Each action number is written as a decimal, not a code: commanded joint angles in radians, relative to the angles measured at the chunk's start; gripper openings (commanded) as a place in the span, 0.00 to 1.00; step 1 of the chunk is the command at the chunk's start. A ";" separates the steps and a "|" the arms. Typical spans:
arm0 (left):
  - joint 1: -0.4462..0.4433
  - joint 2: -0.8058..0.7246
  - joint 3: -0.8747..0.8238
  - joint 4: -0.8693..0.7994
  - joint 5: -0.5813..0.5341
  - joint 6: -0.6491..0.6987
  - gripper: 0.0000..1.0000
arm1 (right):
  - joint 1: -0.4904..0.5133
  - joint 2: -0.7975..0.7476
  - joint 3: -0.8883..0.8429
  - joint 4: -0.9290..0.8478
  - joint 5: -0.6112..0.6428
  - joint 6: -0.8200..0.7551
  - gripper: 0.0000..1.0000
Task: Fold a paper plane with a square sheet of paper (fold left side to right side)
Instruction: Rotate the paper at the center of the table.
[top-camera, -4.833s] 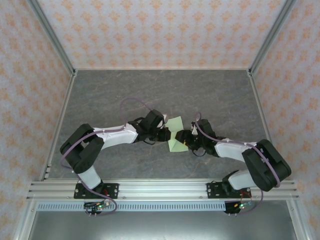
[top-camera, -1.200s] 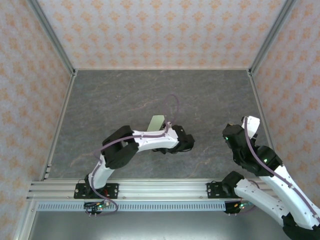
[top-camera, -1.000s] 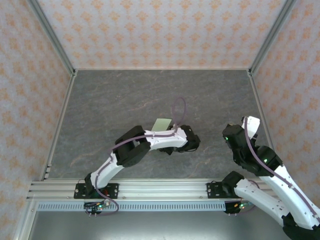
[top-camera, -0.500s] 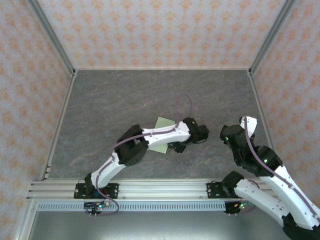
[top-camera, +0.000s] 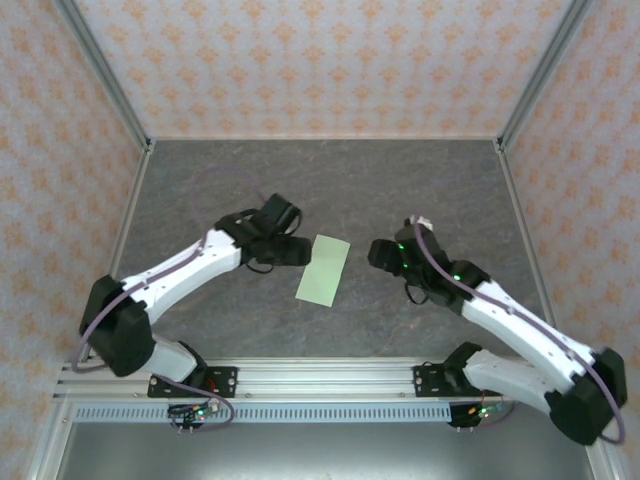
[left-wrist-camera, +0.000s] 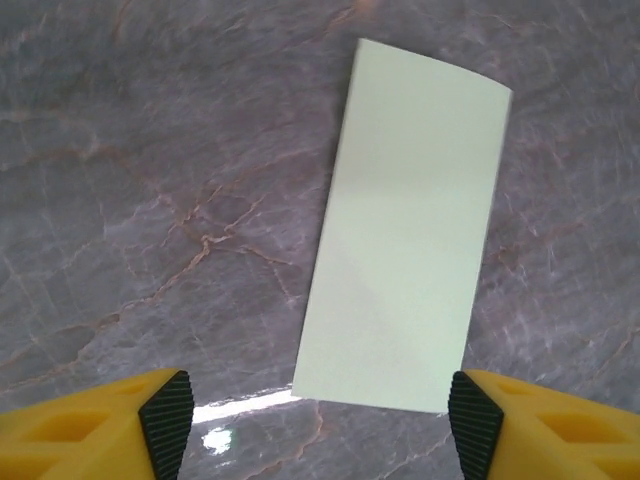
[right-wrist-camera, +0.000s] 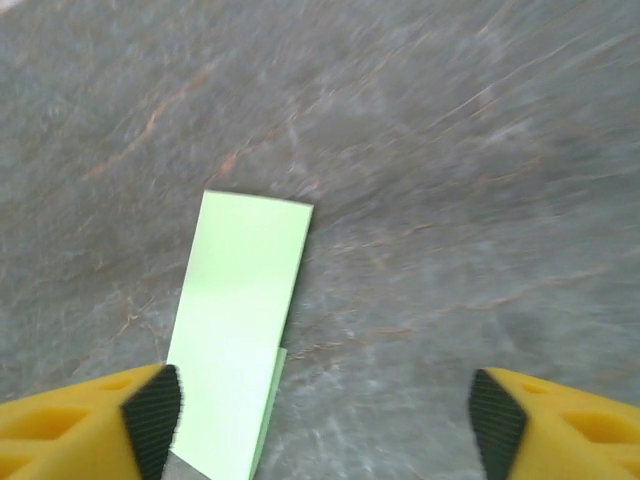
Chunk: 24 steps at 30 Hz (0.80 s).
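The left claw (top-camera: 298, 250) stands spread wide and empty. Just ahead of its tips the square sheet of paper (top-camera: 324, 270) lies flat on the table (top-camera: 200, 190), folded to a narrow strip. On the strip's far side the right claw (top-camera: 379, 253) is likewise spread and empty.

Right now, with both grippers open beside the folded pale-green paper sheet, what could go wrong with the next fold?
1. The thin, pale-green folded sheet of paper lies flat on the grey stone-patterned table; fingers may push it along rather than lift an edge.
2. In the right wrist view, a lower layer peeks out along one long edge, so later creases may skew.
3. The left gripper and right gripper flank it and could collide.
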 joint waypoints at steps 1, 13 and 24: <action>0.075 -0.039 -0.138 0.298 0.204 -0.071 0.73 | 0.002 0.159 0.038 0.228 -0.075 0.065 0.87; 0.121 -0.057 -0.266 0.392 0.259 -0.103 0.74 | 0.027 0.621 0.321 0.121 -0.027 0.105 0.94; 0.122 -0.150 -0.279 0.304 0.205 -0.079 0.74 | 0.094 0.797 0.477 -0.027 0.106 0.160 1.00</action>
